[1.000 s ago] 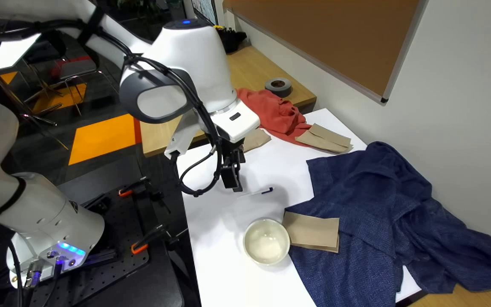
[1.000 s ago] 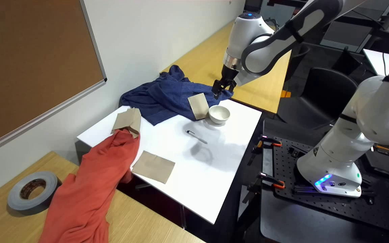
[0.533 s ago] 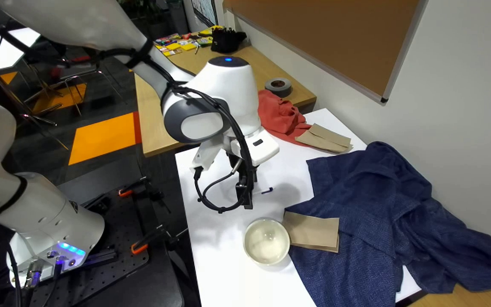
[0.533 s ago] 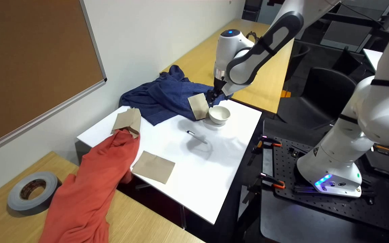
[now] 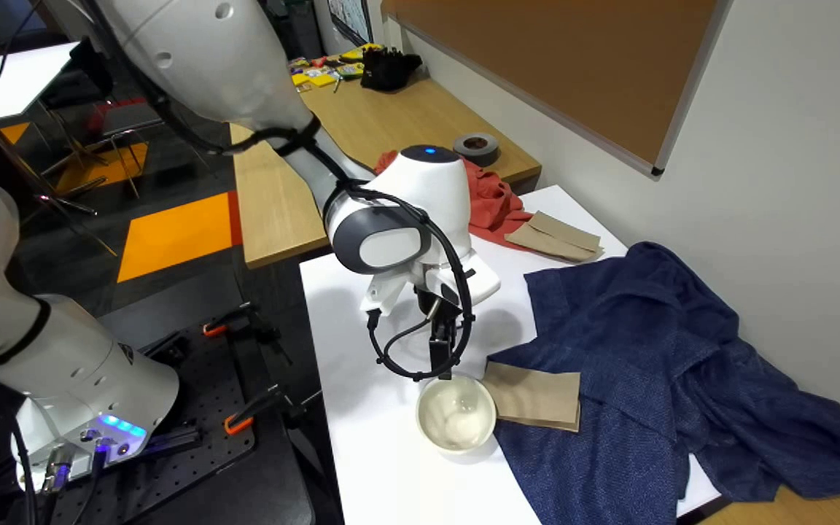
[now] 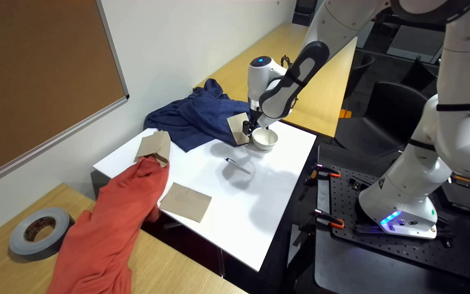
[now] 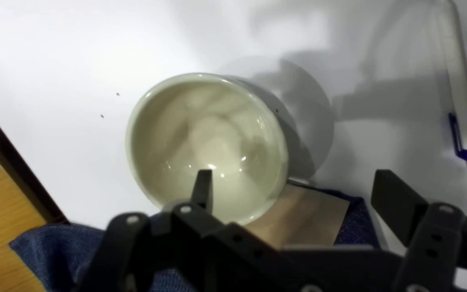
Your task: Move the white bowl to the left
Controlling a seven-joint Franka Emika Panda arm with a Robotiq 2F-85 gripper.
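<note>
the black two-finger tool [image 7: 291, 192] is spread wide, right by the round shiny cream-white bowl [image 7: 213, 138]; i can't tell if they touch.

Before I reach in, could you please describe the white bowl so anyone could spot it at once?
On the white table, find the heaped navy cloth, then the tan rectangular sheet at its edge. The white bowl stands beside that sheet. Unlike the flat sheet and slim blue-clipped pen, it is round, hollow and glossy.

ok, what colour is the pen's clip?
Dark blue; the clip shows best in the wrist view.
</note>
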